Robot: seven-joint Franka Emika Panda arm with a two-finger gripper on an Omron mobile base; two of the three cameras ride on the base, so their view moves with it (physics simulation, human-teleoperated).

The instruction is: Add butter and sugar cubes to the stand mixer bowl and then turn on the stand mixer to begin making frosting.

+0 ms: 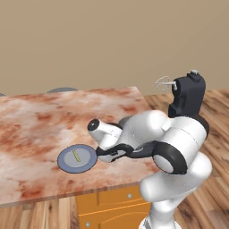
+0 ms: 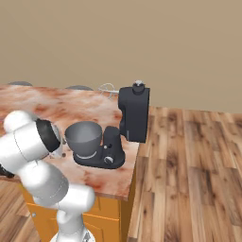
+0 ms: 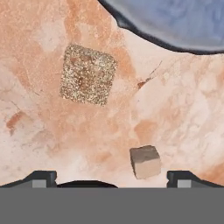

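Beside the flat round blue-grey plate [image 1: 85, 166] on the marbled counter [image 1: 36, 125]: two tiny beige-tan sugar cubes [image 3: 145, 161], pale-yellow butter stick [image 1: 77, 156] on the plate. Two-finger gripper [image 3: 111, 177] spread wide, gripping nothing, low over the nearer cube.

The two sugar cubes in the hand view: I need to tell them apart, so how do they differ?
The upper sugar cube looks larger, brown and speckled; the lower sugar cube looks smaller, plain beige. The upper lies nearer the plate, the lower nearer the gripper. Both rest on the counter.
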